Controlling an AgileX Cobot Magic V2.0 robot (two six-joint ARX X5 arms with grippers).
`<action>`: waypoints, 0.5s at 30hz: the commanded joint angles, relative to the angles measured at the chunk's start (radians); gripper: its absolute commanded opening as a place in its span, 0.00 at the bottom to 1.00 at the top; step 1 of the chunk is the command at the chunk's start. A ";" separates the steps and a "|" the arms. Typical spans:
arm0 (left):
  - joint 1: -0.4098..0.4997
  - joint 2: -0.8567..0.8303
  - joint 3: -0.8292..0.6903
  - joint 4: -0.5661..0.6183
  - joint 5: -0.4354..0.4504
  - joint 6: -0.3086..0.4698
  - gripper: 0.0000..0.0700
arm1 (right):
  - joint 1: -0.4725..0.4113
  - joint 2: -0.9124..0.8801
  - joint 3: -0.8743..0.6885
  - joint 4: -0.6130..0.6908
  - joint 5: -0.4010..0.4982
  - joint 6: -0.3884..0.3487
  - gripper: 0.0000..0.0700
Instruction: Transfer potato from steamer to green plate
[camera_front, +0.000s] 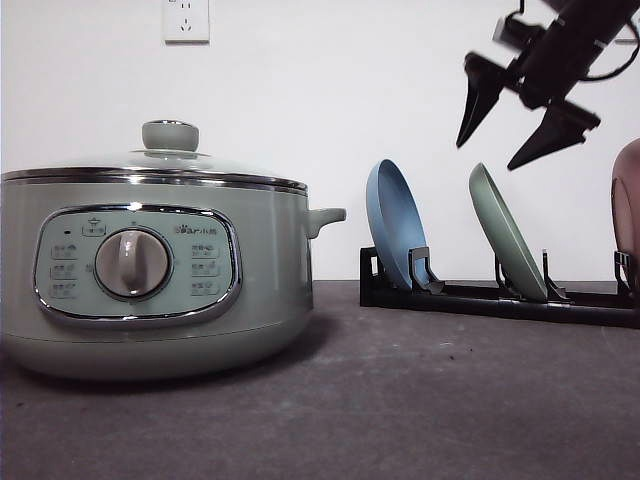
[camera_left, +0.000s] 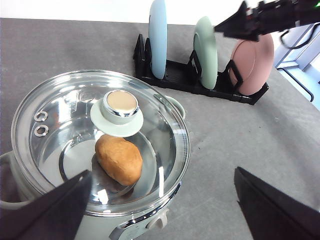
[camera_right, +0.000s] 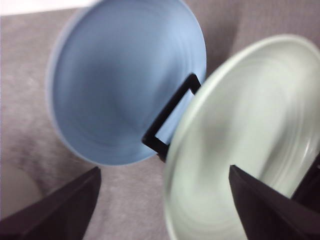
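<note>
The steamer (camera_front: 150, 270) stands at the table's left with its glass lid (camera_left: 100, 140) on. Through the lid the orange-brown potato (camera_left: 119, 159) lies inside the pot, beneath the green knob (camera_left: 120, 103). My left gripper (camera_left: 162, 172) hovers open above the steamer, its fingers apart on either side and holding nothing. The green plate (camera_front: 505, 235) stands on edge in a black rack (camera_front: 500, 298). Open and empty, my right gripper (camera_front: 487, 155) hangs in the air just above the green plate (camera_right: 250, 140), also seen from the left wrist as the right gripper (camera_left: 240, 25).
A blue plate (camera_front: 395, 225) stands in the rack left of the green one, and a pink plate (camera_front: 628, 210) stands at the right end. The steamer's side handle (camera_front: 325, 217) points toward the rack. Bare grey table (camera_front: 420, 400) lies in front of the rack.
</note>
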 joint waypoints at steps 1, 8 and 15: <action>-0.002 0.006 0.023 0.007 0.004 0.012 0.84 | 0.009 0.033 0.026 0.020 0.005 0.011 0.68; -0.002 0.006 0.023 0.005 0.004 0.012 0.84 | 0.023 0.072 0.026 0.044 0.052 0.010 0.52; -0.002 0.006 0.023 0.006 0.004 0.012 0.84 | 0.024 0.088 0.026 0.054 0.055 0.010 0.36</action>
